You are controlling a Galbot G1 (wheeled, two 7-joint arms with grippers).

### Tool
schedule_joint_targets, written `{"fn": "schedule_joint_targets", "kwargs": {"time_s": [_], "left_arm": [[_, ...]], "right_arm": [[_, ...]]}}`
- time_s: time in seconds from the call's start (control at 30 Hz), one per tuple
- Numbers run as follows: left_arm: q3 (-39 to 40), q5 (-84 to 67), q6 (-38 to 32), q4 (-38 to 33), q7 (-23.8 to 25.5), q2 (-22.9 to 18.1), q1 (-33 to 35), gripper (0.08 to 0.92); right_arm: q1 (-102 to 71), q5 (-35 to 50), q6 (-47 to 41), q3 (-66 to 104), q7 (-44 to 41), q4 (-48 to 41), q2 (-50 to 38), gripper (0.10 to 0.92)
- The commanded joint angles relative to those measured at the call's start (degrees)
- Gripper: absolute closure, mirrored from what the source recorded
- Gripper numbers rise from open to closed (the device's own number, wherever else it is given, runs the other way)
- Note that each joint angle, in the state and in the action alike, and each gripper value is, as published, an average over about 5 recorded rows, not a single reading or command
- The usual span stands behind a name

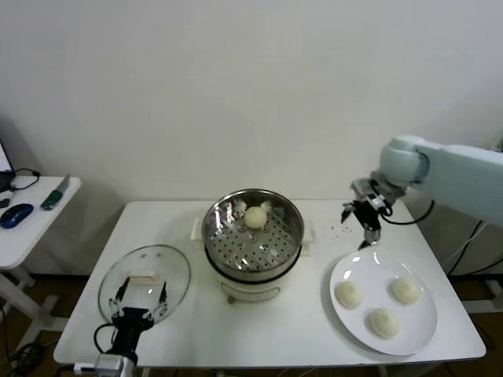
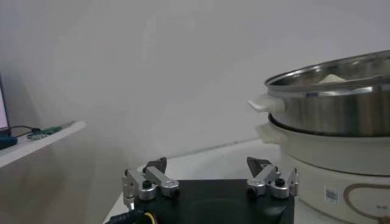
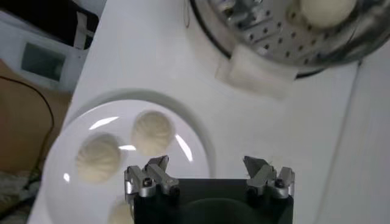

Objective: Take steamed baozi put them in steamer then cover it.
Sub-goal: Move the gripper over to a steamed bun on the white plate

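Steel, shiny and round, the steamer (image 1: pixel 253 236) stands mid-table on its white base, uncovered, its perforated floor showing. One bun (image 1: pixel 255 217) sits inside, toward the far wall; the right wrist view shows it (image 3: pixel 327 9) on the holed tray, and the left wrist view catches only its pale top (image 2: pixel 332 78) above the steamer's rim (image 2: pixel 329 82).

Three more buns lie on the white plate (image 1: pixel 420 334) at the table's right side: one at the left (image 1: pixel 349 294), one at the right (image 1: pixel 406 290), and one nearer the front edge (image 1: pixel 383 323). They are near each other but apart. That makes four buns in all, one in the steamer and three on the plate.

One cover (image 1: pixel 145 283), clear glass with a cream handle, lies flat on the table left of the steamer, not touching it.

Two grippers are in view. The right gripper (image 1: pixel 369 232) hangs over the table just beyond the plate's far rim, between plate and steamer, its jaws spread wide and holding nothing; its wrist view looks down on the plate (image 3: pixel 201 152) and its buns. The left gripper (image 1: pixel 141 300) is low at the table's front-left edge, over the cover's near rim, jaws likewise apart and empty (image 2: pixel 210 176).

One white side table (image 1: pixel 31 228) stands to the far left with small items on it.
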Motion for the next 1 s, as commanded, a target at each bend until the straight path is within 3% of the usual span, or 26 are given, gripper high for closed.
{"fn": "schedule_joint_targets", "kwargs": {"time_s": [0.03,0.33,1.0], "left_arm": [[-0.03,0.3,0.06,-0.02,-0.08,-0.03,0.25,0.177],[-0.32,0.31,-0.06,0.42,-0.16,-0.13,0.74,0.177],[-0.31,0.37,-0.25,1.39,-0.18,-0.44,0.86,0.177]], "right_arm": [[-14.89,-1.71,-7.18,4.66,1.28,3.79,-8.47,0.203],[-29.86,-5.04,-7.97,17.63,4.54,0.02,-7.08,0.203],[-32.84,-6.88,-7.42,20.33,5.43,-4.91,-1.52,0.203]]}}
